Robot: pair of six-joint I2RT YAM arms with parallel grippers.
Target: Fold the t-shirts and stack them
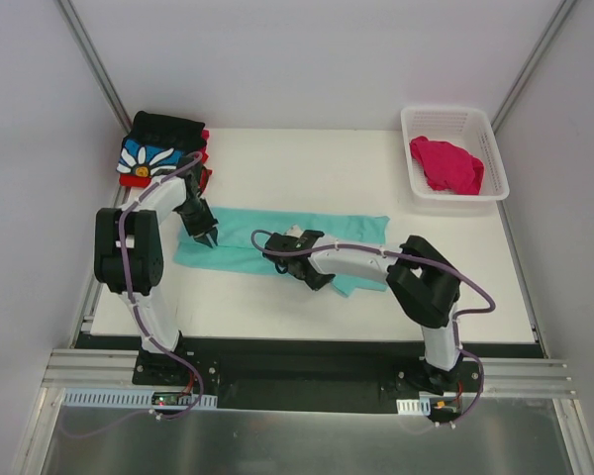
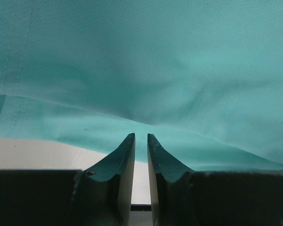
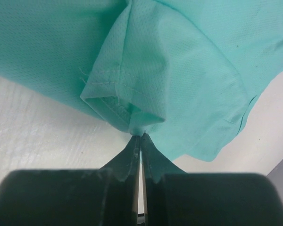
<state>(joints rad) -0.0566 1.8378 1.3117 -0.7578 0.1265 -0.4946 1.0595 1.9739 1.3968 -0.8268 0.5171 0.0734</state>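
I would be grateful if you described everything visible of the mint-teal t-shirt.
The mint-teal cloth t-shirt is plain, fine-weave fabric with stitched hems, lying partly folded into a long band across the white table. The right jaws are shut on a doubled hem of it; the left jaws stand slightly apart near its left end.
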